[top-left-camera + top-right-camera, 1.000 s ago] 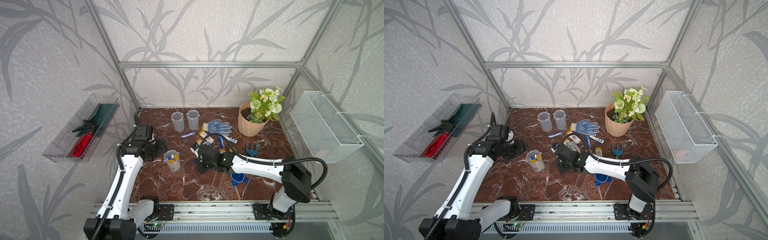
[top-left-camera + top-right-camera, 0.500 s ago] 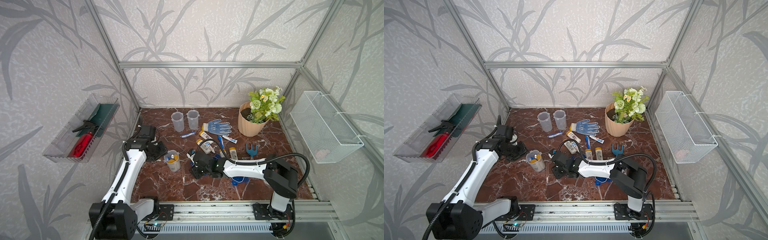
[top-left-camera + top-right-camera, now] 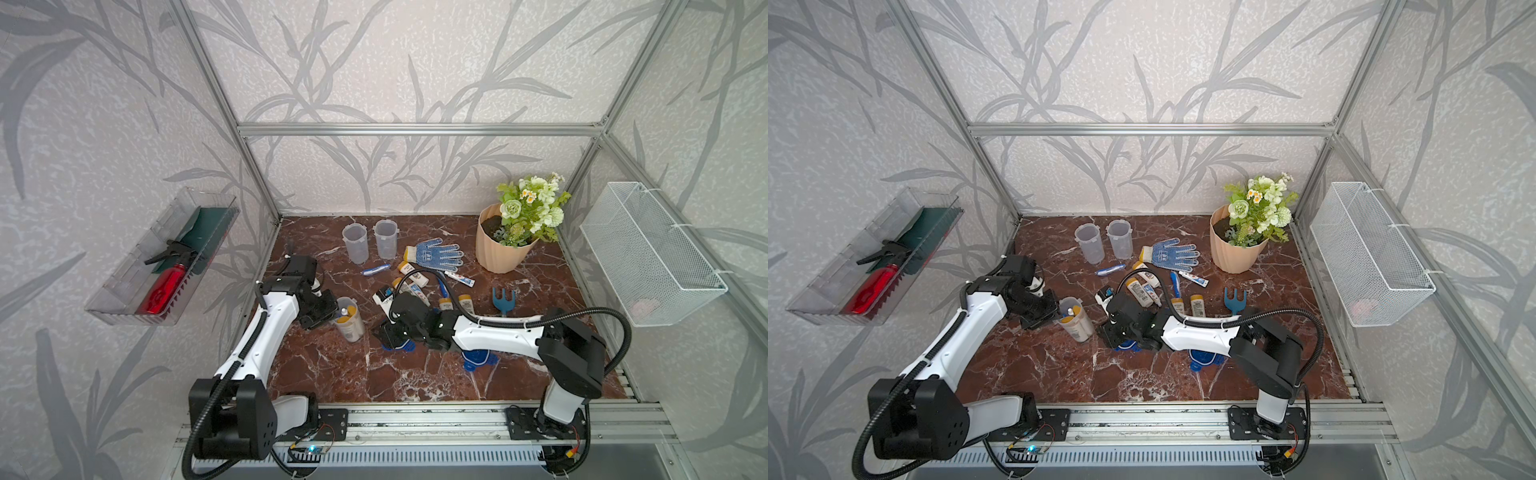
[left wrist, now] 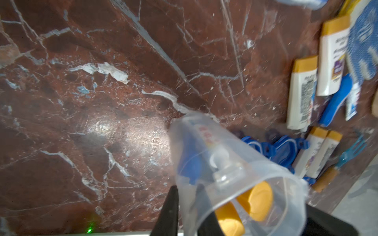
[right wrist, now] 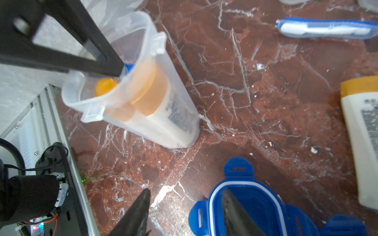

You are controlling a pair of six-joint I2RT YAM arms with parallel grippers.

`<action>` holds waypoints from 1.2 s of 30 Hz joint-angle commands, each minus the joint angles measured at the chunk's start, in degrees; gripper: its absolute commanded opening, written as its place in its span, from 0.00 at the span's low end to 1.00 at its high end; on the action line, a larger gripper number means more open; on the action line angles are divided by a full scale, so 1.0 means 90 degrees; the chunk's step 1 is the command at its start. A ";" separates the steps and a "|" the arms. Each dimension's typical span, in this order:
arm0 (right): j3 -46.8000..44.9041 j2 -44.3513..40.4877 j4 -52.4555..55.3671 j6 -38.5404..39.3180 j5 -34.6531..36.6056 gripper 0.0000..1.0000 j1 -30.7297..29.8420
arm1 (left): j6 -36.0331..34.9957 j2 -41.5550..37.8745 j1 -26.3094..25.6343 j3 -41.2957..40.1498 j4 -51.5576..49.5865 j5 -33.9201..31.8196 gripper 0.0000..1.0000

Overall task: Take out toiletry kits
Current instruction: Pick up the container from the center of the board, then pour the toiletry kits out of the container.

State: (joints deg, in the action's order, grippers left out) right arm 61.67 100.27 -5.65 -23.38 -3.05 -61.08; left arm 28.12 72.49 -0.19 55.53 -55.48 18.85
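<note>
The clear cup (image 3: 349, 322) (image 5: 143, 92) stands tilted near the left side of the bench (image 3: 353, 382), with part of a toiletry kit inside: two gold-capped bottles, something blue and a small white tube, as the left wrist view shows. The left end effector (image 3: 334, 311) is clamped on the cup's rim, with one finger (image 5: 98, 51) reaching inside the mouth.

Just beside the cup, toward the middle, the right end effector (image 3: 388, 334) (image 5: 185, 191) sits low with its jaws apart and grips nothing. One finger is over a blue lid (image 5: 255, 204) that lies flat on the bench. A second blue lid (image 3: 478, 359) lies partly under the right arm.

Behind them is a loose scatter:
- four bottles, the nearest pair side by side (image 3: 444, 301) (image 3: 466, 303)
- two toothbrushes (image 3: 375, 270) (image 3: 442, 284)
- two toothpaste tubes (image 3: 459, 278) (image 3: 417, 291)

Two empty cups (image 3: 354, 243) (image 3: 385, 238) stand upright at the back, touching or nearly so.

A dotted glove (image 3: 436, 254), a garden tool (image 3: 503, 299) and a flower pot (image 3: 498, 249) fill the back right. The front strip of the bench along the rail is bare marble, as is the area in front of the tilted cup.
</note>
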 commanded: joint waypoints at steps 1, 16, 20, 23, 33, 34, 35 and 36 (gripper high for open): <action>-0.0160 -0.0494 -0.0600 0.0414 -0.0230 0.62 0.0068 | -0.0163 0.0199 0.0040 0.0023 -0.0066 0.0361 0.00; -0.0851 -0.1500 -0.1254 0.3872 -0.0701 1.00 0.0078 | -0.0374 -0.0592 0.0057 0.0835 -0.0223 0.1813 0.00; -0.1331 -0.1672 -0.1686 0.4723 -0.0132 0.99 0.0050 | -0.0411 -0.0626 0.0055 0.0920 -0.0222 0.2367 0.00; -0.1444 -0.1635 -0.1958 0.5392 0.0590 0.99 -0.0039 | -0.0372 -0.0623 0.0046 0.0859 -0.0112 0.2876 0.00; -0.0955 -0.0814 -0.3002 0.5959 0.1270 0.99 -0.0038 | -0.0138 -0.0745 -0.0021 0.0542 0.0260 0.3770 0.00; -0.0873 -0.0690 -0.3143 0.5992 0.1361 0.99 -0.0044 | -0.0100 -0.0747 -0.0037 0.0522 0.0307 0.3824 0.00; -0.0787 -0.0573 -0.3263 0.6017 0.1459 0.99 -0.0040 | -0.0078 -0.0750 -0.0048 0.0502 0.0338 0.3877 0.00; -0.0701 -0.0479 -0.3356 0.6034 0.1577 0.99 -0.0035 | -0.0068 -0.0757 -0.0057 0.0491 0.0349 0.3908 0.00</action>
State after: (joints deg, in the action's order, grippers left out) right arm 52.51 94.04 -29.82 29.28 7.53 -61.19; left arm 27.00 67.66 -0.32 60.03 -54.68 47.92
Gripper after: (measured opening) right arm 0.991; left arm 0.058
